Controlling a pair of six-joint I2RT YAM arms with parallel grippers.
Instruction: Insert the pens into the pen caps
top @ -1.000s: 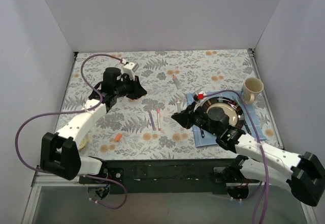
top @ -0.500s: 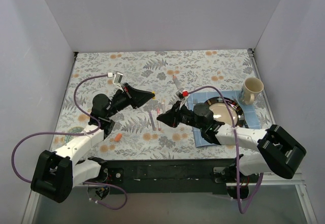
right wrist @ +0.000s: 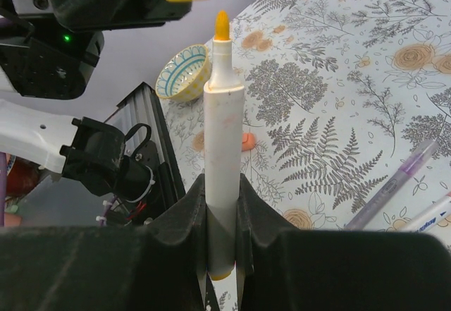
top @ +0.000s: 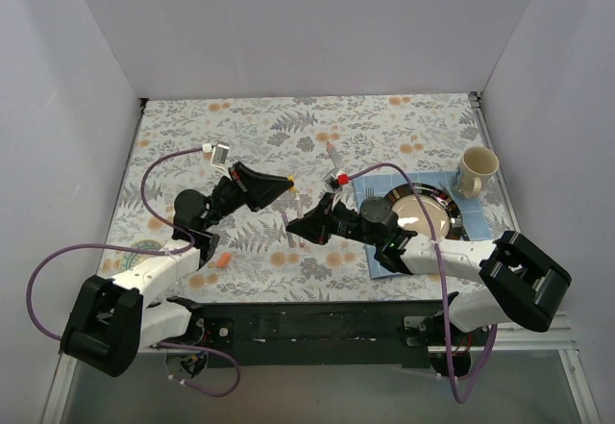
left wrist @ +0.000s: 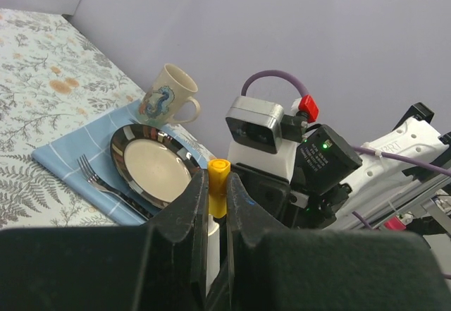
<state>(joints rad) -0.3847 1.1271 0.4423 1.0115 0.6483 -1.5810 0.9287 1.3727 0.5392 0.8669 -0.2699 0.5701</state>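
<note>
Right end effector is clamped on a whitish plastic marker pen with an orange tip; left end effector pinches a small yellow-orange plastic cap, just beyond that pen's tip, not touching.

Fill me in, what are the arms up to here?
Capping a pen. The left gripper holds a yellow cap, the right gripper holds a whitish pen with an orange tip. The tip sits close to the cap but slightly off line, not yet in. Three more pens and an orange cap lie on the table.
</note>
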